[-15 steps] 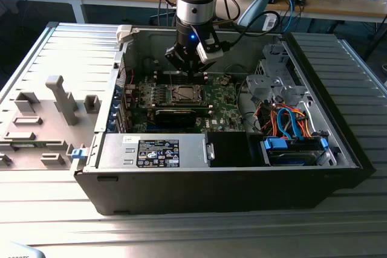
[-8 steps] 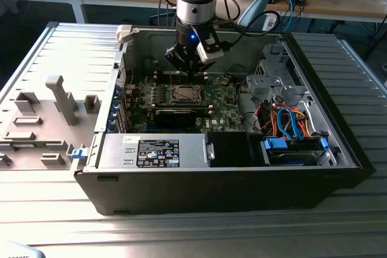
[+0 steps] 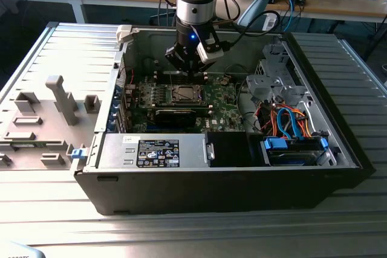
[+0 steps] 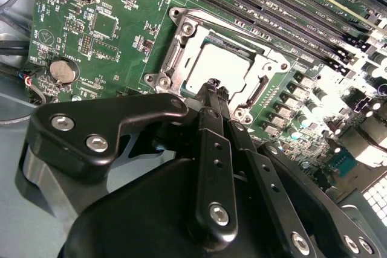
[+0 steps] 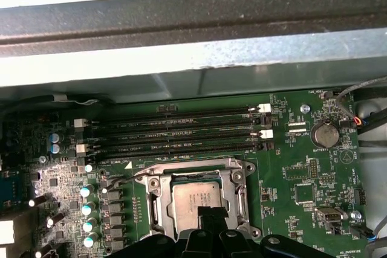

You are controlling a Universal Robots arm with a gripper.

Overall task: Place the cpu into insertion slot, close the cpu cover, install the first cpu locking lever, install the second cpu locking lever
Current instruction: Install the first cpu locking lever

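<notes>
Gripper (image 4: 213,84): black, two-fingered, carried on the arm inside an open computer case (image 3: 199,191). The fingers are clenched tip to tip, and nothing is seen held between them. The tips are poised at one edge of the cpu (image 4: 221,64); whether contact is made cannot be told.

Cpu: square, dull silver-grey top, seated flat in the insertion slot (image 5: 192,165) and seen just beyond the fingertips in both wrist views.

Cpu cover (image 4: 179,49): silvery frame plate, laid down flat around the cpu, whose top is exposed through the cut-out centre.

Motherboard (image 4: 121,46): green, surrounding the socket on all sides.

Memory slots (image 5: 181,131): four long dark rows, set beside the socket, between it and the case wall.

Coin cell battery (image 5: 325,134): round and silvery, mounted on the board well apart from the socket.

Capacitors (image 5: 87,209): a line of small silver-topped cans, placed near the socket on the side away from the battery.

Power supply (image 3: 154,152): grey box with a dark label, fitted along the near wall of the case in the exterior view.

Drive cage (image 3: 275,83): bare metal, at the exterior view's right, with blue and orange cables (image 3: 290,119) trailing below it.
</notes>
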